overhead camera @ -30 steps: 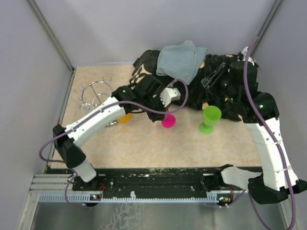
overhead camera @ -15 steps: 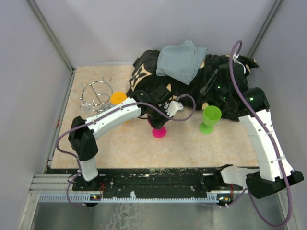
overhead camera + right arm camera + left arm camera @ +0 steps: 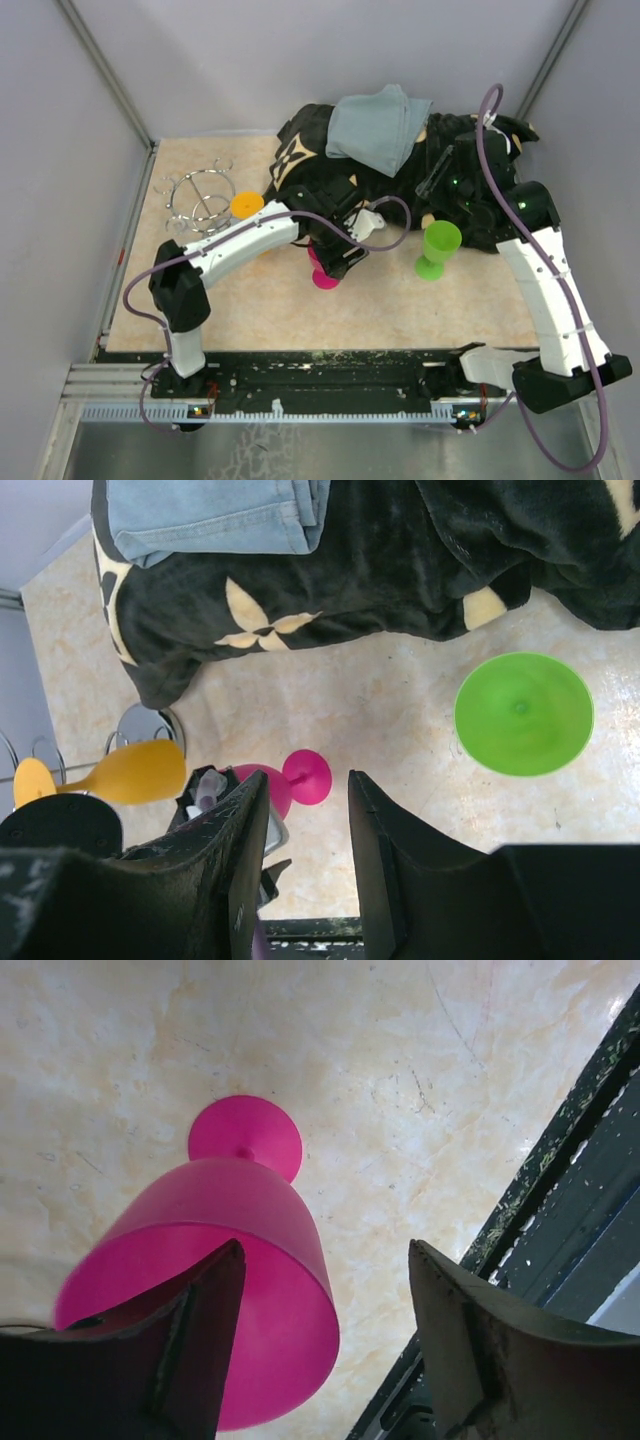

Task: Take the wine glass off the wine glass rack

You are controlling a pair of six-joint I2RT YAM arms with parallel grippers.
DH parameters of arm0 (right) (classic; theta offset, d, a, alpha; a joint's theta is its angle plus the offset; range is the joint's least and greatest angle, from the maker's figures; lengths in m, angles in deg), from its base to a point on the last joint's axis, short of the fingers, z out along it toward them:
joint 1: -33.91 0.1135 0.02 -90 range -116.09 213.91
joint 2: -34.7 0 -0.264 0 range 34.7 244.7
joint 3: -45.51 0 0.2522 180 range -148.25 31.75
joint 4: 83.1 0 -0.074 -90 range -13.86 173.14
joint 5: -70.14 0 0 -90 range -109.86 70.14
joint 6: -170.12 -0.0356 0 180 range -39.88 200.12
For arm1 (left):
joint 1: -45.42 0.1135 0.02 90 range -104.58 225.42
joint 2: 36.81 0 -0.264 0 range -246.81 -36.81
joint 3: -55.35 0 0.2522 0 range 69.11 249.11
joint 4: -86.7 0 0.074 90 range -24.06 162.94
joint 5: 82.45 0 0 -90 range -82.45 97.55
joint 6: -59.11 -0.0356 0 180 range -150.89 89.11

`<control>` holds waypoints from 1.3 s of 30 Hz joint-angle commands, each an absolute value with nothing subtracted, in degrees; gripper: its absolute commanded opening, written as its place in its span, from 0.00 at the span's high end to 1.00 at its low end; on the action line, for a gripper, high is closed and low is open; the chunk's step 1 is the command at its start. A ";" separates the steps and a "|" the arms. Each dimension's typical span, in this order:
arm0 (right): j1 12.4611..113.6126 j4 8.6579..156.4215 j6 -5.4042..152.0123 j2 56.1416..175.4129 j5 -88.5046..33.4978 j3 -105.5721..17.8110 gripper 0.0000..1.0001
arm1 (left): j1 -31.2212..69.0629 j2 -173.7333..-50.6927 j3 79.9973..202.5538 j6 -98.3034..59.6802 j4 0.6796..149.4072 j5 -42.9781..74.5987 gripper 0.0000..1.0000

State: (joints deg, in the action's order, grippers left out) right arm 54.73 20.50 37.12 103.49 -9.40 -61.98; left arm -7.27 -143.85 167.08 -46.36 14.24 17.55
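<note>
— If the pink wine glass (image 3: 250, 1250) is the one meant, where is it?
— Off the wine glass rack (image 3: 203, 197), with its foot on the table (image 3: 400, 310), well apart from the chrome loops. I can't tell whether it stands quite upright.
— And the claw?
— The left gripper (image 3: 325, 1260) is at the bowl with its jaws apart, one finger by the rim and the other clear of it, so nothing is clamped. I'd judge this glass delivered. What's left is backing away without tipping it.
— Anything else?
— An orange glass (image 3: 246, 205) hangs on the rack, and a green glass (image 3: 438, 245) stands near the dark blanket (image 3: 330, 170). The right gripper (image 3: 307, 777) hovers with its jaws apart, empty.
</note>
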 commanded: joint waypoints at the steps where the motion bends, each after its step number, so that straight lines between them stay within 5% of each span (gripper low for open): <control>1: 54.56 22.13 38.24 104.15 -8.87 -63.64 0.61 | -7.65 -141.38 173.75 -46.30 13.94 17.49 0.25; 15: 54.80 22.83 39.45 112.83 -13.65 -67.02 0.49 | -6.34 -129.02 182.80 -44.09 24.96 5.15 0.16; 27: 68.17 19.55 39.12 124.54 -10.75 -70.48 0.48 | 24.40 -124.06 182.36 -35.52 25.27 10.67 0.17; 39: 76.51 19.34 38.81 130.62 -12.58 -68.89 0.49 | 39.85 -120.04 175.39 -32.59 24.71 18.68 0.17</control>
